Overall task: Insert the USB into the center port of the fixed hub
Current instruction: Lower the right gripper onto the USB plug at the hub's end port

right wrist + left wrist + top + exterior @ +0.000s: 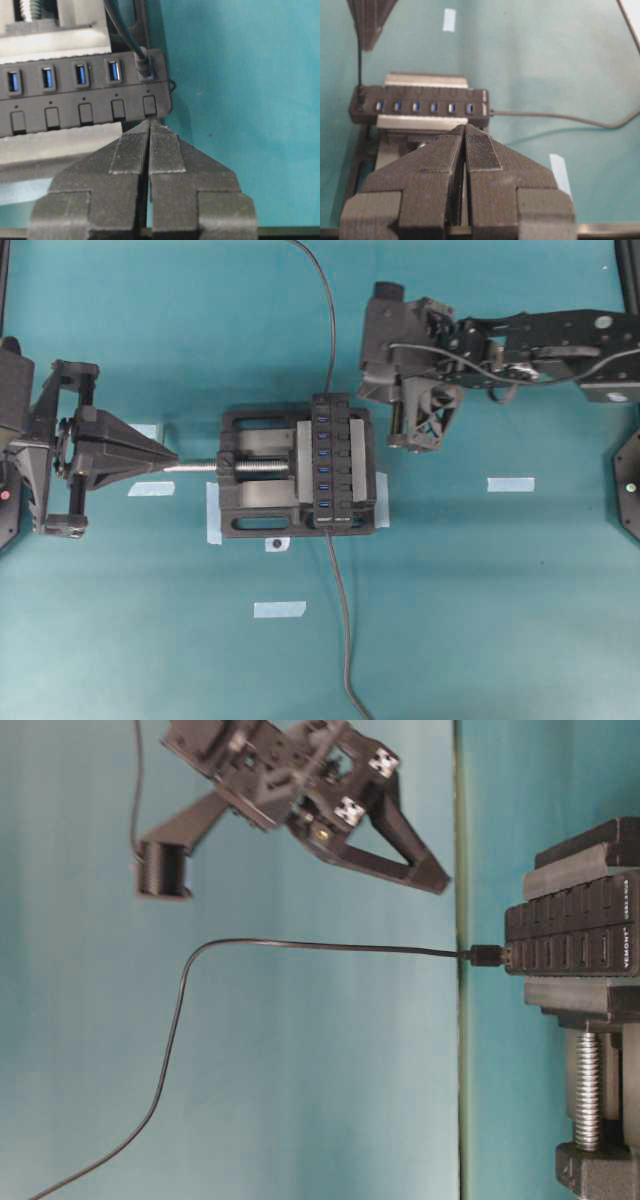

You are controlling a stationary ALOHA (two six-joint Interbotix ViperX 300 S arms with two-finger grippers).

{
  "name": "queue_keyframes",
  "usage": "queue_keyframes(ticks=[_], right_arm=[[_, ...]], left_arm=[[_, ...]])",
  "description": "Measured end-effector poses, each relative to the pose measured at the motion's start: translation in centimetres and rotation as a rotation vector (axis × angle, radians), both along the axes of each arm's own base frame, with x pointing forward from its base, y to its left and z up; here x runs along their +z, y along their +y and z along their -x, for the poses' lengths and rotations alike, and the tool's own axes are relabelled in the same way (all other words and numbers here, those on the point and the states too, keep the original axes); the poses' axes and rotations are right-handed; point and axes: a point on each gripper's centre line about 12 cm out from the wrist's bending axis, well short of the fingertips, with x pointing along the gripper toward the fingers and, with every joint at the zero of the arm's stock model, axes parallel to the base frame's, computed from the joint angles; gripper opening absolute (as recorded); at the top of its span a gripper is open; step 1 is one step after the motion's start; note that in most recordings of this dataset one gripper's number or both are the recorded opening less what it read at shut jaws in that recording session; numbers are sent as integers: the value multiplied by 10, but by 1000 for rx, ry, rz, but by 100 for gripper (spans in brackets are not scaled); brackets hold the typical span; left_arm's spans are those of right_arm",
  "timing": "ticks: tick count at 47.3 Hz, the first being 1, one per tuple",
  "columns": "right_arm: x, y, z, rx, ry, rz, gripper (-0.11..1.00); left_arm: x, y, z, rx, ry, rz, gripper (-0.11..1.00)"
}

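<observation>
Right gripper (149,125), clenched empty, hovers beside the hub (85,95) end; plug (144,65) sits just ahead, vise (262,485) steadying the hub.

The only readable lettering is small white print on the end face of the long narrow black bar-shaped USB hub (572,935), seen from table level; it seems to read "VEMONT", with a smaller line beside it too fine to make out.
</observation>
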Motion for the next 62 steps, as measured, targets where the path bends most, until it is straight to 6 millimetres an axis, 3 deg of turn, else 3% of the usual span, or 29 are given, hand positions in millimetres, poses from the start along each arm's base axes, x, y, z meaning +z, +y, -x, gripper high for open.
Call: queue_keyframes(ticks=[18, 29, 32, 43, 46, 55, 62], right_arm=[[-8, -2, -7, 29, 19, 19, 0], [-3, -3, -12, 27, -21, 30, 10], [-3, -3, -12, 25, -25, 28, 19], [-3, -4, -14, 23, -43, 32, 81], [-4, -4, -15, 22, -50, 33, 91], [-7, -6, -21, 22, -84, 42, 80], [-11, -7, -24, 22, -105, 49, 80]], left_arm=[[0, 0, 0, 0, 2, 0, 0], [-1, 0, 0, 0, 3, 0, 0], [-1, 0, 0, 0, 3, 0, 0], [0, 0, 0, 0, 0, 0, 0], [1, 0, 0, 2, -2, 0, 0], [1, 0, 1, 2, -5, 3, 0], [1, 0, 1, 0, -5, 2, 0]])
